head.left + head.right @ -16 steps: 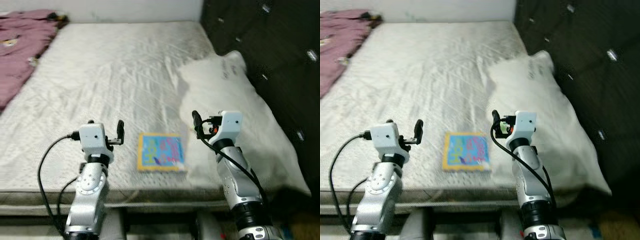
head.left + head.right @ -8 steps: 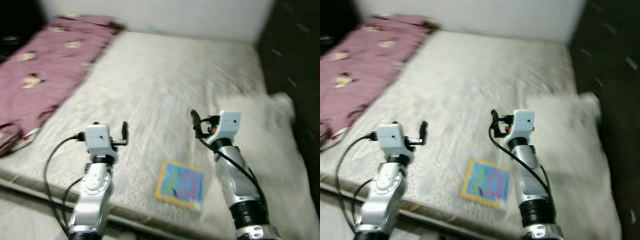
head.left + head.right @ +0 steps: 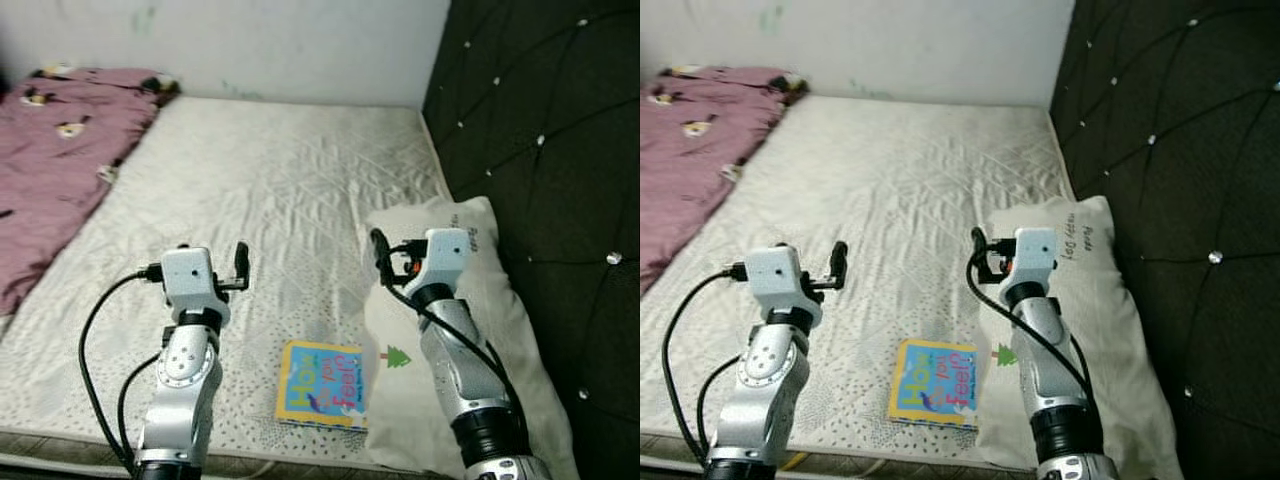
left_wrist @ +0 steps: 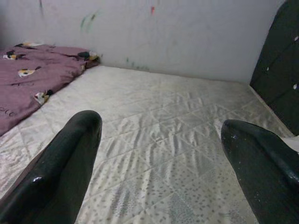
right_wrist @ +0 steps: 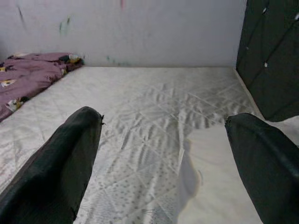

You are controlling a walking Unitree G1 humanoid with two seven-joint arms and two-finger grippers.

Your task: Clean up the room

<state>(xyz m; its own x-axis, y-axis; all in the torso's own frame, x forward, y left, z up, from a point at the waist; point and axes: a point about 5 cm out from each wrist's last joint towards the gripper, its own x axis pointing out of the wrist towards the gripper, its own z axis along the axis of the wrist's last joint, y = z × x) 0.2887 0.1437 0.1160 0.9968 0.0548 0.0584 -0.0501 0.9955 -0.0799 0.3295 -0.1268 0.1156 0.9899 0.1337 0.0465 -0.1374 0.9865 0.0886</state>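
Book (image 3: pixel 322 384) lies flat at the bed's (image 3: pixel 270 190) near edge, just beside the pillow (image 3: pixel 465 300), so either gripper, left (image 3: pixel 240 265) or right (image 3: pixel 378 255), both spread and empty, should probably descend onto a free edge.

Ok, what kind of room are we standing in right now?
Most likely a bedroom: a bare quilted mattress, a white pillow against a dark tufted headboard, and a maroon blanket bunched along the far side.

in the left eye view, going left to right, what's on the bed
purple blanket → left tool → book → right tool → pillow → black headboard
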